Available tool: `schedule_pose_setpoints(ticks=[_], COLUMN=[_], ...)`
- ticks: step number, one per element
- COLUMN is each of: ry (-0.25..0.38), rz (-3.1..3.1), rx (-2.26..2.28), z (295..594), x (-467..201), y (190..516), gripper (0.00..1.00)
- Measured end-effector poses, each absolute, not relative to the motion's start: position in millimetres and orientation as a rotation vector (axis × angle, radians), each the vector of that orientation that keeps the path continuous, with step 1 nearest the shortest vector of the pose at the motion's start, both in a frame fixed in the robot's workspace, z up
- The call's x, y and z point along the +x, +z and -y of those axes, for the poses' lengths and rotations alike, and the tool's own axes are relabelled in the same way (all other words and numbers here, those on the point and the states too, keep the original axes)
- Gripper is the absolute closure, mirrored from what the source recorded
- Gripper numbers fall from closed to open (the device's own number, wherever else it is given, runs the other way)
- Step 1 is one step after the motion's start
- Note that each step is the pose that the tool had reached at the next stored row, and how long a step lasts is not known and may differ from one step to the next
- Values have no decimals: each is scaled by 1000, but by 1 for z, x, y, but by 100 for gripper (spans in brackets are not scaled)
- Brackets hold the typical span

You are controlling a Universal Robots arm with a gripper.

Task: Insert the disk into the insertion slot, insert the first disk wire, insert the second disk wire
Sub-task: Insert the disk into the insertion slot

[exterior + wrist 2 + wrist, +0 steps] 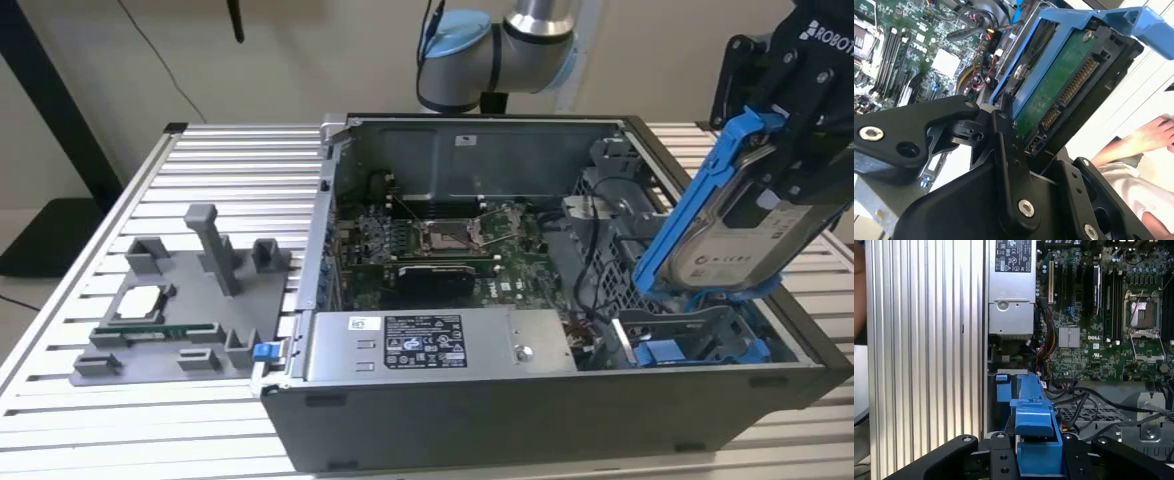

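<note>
At the right edge of the exterior view, the claw (790, 150) is pinched on the disk (741, 235), gripped by its blue carrier frame. Disk is held near-upright and tilted. The connector end is nearest the claw in the second wrist view, probably so the ports stay reachable for the wires. Insertion slot (674, 325) sits just below, lower right inside the computer case (534, 420), not yet entered. Case is set on the slatted surface (200, 420).
</note>
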State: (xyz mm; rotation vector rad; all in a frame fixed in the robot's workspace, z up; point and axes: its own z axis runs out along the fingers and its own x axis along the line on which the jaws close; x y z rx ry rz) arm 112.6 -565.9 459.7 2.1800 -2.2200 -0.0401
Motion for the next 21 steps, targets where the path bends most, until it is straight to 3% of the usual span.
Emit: schedule_pose_setpoints(ticks=[21], ry=[-37], rz=[2218], rx=[2179], z=[567], x=[113], y=[438], gripper=[100])
